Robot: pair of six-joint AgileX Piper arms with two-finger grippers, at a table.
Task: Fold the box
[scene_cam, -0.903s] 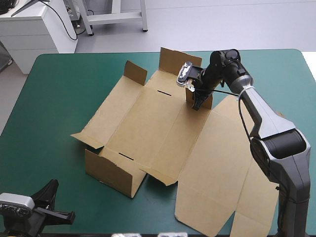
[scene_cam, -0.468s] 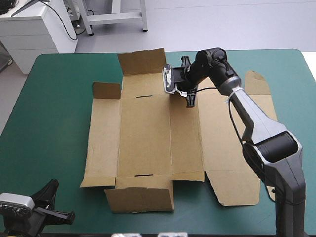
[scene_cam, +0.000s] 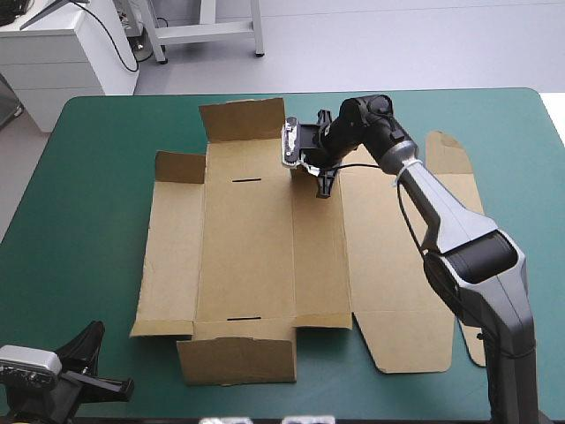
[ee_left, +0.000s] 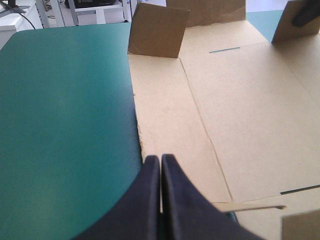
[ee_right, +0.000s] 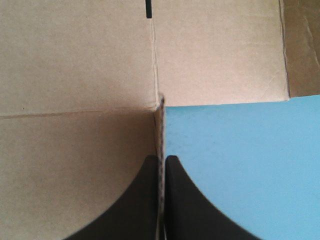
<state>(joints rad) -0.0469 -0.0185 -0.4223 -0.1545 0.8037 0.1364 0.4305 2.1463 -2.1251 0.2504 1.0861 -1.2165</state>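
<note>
Near-left corner of the teal-green surface (scene_cam: 106, 177): the left gripper (ee_left: 160, 170), jaws closed on nothing, well apart from the work.

Centre: the box (scene_cam: 247, 256), a cut brown sheet, lies spread mostly flat. A far flap (scene_cam: 243, 119) and a near flap (scene_cam: 237, 360) stand up, and a smaller flap (scene_cam: 179, 166) is raised at the far-left corner. The wide right-hand panel (scene_cam: 397, 265) lies flat.

At the box's far edge, just right of the far flap, is the right gripper (ee_right: 161, 167). Its jaws are pinched on an upright edge of board, w/ board on one side and bare cover on the other.

Risks, as we judge them:
- Nothing pins the sheet, so a pull on that flap could drag or swing the whole box across the surface instead of bending it.
- The grip is thin and sits near the board's edge, so the flap may slip out.
- The board may crease off its score line, or tear at the slot, if it is bent at an angle.
- The raised flaps may flop back down, since nothing is tucked yet.
</note>
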